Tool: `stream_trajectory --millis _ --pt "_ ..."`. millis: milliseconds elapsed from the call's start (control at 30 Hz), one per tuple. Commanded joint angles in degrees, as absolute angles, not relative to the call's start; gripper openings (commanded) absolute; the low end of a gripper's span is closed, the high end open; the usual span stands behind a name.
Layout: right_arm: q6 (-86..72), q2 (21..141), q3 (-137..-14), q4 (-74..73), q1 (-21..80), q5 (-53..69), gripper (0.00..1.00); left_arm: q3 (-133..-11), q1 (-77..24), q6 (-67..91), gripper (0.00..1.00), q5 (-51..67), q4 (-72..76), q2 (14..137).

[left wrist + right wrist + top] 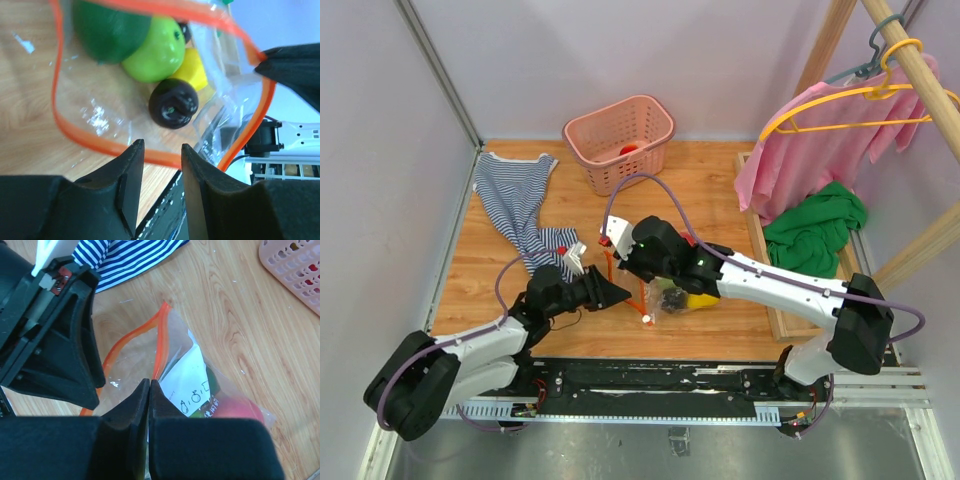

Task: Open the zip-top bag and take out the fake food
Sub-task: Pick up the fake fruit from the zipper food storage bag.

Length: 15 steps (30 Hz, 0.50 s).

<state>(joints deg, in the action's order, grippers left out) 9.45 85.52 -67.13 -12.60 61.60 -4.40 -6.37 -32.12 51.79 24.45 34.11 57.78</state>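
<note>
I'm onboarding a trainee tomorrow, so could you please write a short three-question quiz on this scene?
1. True or false: the bag is zipped shut.
2. Which gripper pinches the bag's rim: A) left, B) right, C) neither?
3. Fill in: the fruit lies ___ the bag.
Key: 1 false, its mouth gapes open. 2 B: the right gripper is shut on the rim, while the left gripper is open beside it. 3 inside.
</note>
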Motion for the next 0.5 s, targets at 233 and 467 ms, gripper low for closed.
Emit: stream_trajectory --millis 233,467 --pt "9.93 82.88 -64.24 -10.89 58.46 4.87 0.01 -11.70 -34.33 51.36 0.52 21.05 43.33 69.03" --pt "12.83 80.85 -63.62 -12.66 56.76 15.05 0.01 -13.61 -35.32 49.72 0.74 16.39 44.01 72.47"
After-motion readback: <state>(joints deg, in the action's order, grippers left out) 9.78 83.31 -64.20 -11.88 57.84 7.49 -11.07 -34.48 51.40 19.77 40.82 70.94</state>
